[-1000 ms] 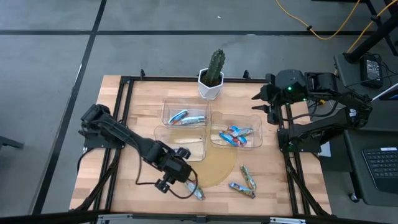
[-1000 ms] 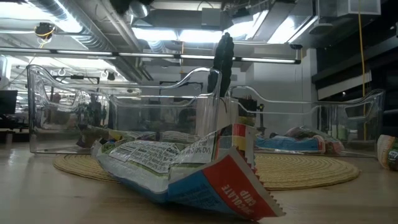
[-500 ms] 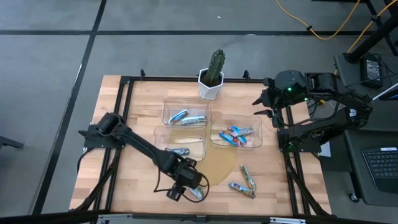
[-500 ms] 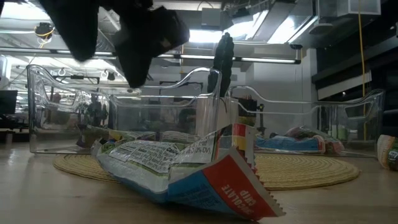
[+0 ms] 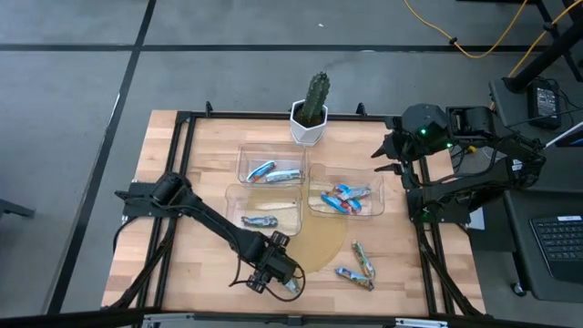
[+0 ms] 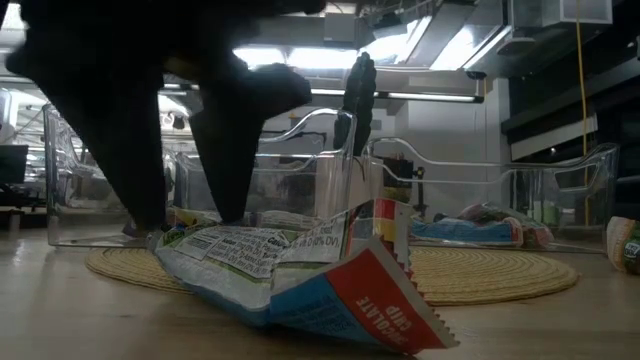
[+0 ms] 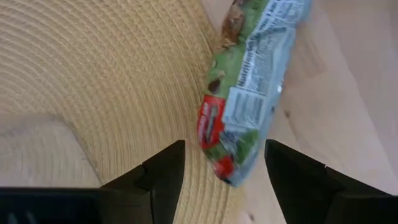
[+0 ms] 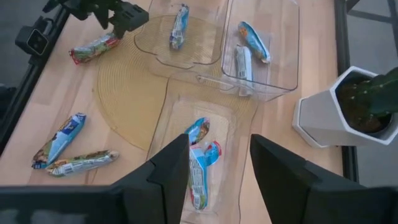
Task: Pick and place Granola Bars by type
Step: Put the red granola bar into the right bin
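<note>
One granola bar [image 7: 249,93] at the woven mat's [image 7: 93,81] edge is straddled by the left gripper's [image 7: 224,171] released fingers; clenching is judged next. Right gripper [image 8: 214,165], released, is parked beyond the mat.

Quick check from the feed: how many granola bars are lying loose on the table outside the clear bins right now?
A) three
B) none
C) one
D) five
A: the high view shows one green-wrapped bar under the open left gripper at the woven mat's edge, plus a brownish-green bar and a blue bar on the bare wood to its right.
</note>
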Controlling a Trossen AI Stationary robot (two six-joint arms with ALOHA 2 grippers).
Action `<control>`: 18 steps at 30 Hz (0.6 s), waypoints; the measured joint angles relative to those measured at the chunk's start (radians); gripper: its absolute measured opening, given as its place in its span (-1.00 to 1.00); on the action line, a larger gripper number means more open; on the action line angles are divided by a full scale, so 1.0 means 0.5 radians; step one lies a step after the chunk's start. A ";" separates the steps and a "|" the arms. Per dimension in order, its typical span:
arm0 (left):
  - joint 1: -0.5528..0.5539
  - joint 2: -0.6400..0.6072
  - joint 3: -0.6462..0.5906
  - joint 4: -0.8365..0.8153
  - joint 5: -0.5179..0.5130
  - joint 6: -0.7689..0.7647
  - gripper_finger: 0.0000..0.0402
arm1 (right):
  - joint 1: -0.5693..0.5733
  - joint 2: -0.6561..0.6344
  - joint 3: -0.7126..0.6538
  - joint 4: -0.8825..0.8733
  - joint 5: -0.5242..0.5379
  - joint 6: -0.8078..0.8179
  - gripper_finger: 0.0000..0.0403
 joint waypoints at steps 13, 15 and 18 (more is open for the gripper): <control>0.001 0.031 0.043 0.038 -0.128 -0.004 -0.08 | 0.000 0.000 0.000 -0.018 -0.049 -0.017 -0.14; 0.002 0.030 0.065 0.032 -0.125 -0.007 -0.21 | 0.000 -0.001 0.000 -0.017 -0.049 -0.044 -0.14; 0.001 0.030 0.095 0.035 -0.094 -0.011 -0.45 | 0.000 0.000 0.000 -0.017 -0.048 -0.052 -0.14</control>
